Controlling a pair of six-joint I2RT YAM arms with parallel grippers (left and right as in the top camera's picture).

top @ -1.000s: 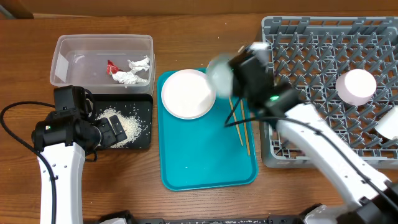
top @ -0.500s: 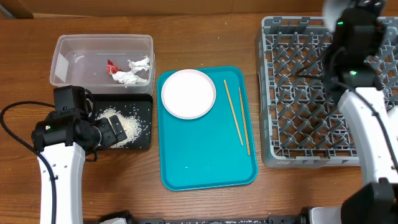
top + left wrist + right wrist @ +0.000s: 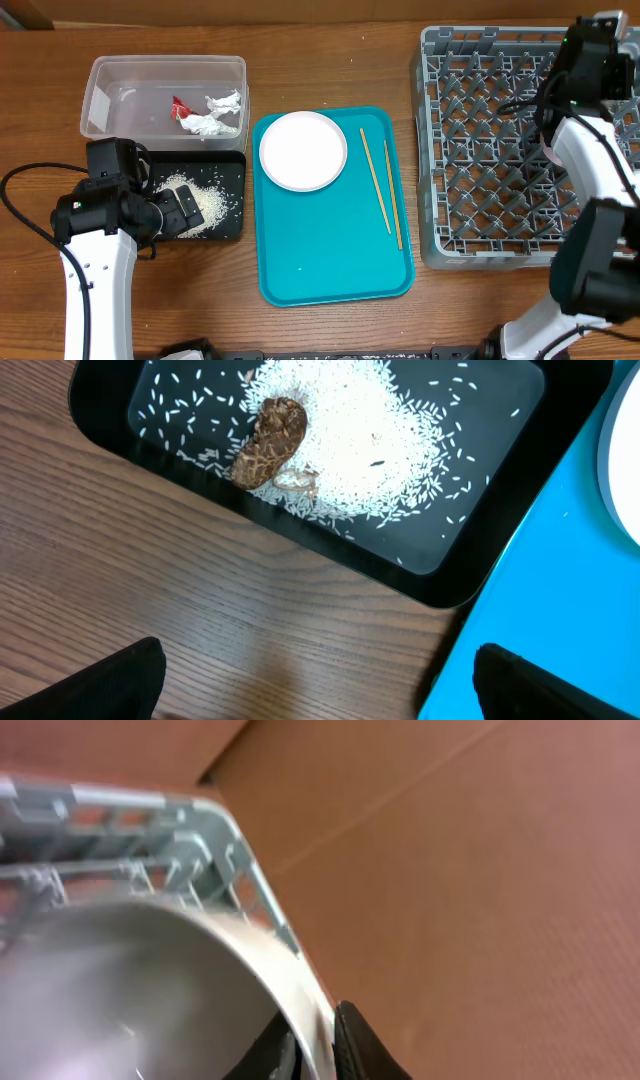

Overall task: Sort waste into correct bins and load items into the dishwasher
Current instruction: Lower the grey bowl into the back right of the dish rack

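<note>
**Waste sorted at the left, a bowl at the rack's far corner**

At the desk's far-left corner, a clear tub holds a red foil wrapper and crumpled tissue, the dry rubbish. Just in front of it, a black tray holds loose rice and a brown food scrap, the food waste. The left gripper hovers over the tray's near edge, fingers spread wide and empty.

At the desk's centre, a teal tray carries a white plate in its far-left corner and wooden chopsticks along its right side, both not yet loaded.

A grey dish rack fills the right side. At its far-right corner, the right gripper has narrow fingers about a white bowl's rim. Whether they grip it, I cannot tell.
</note>
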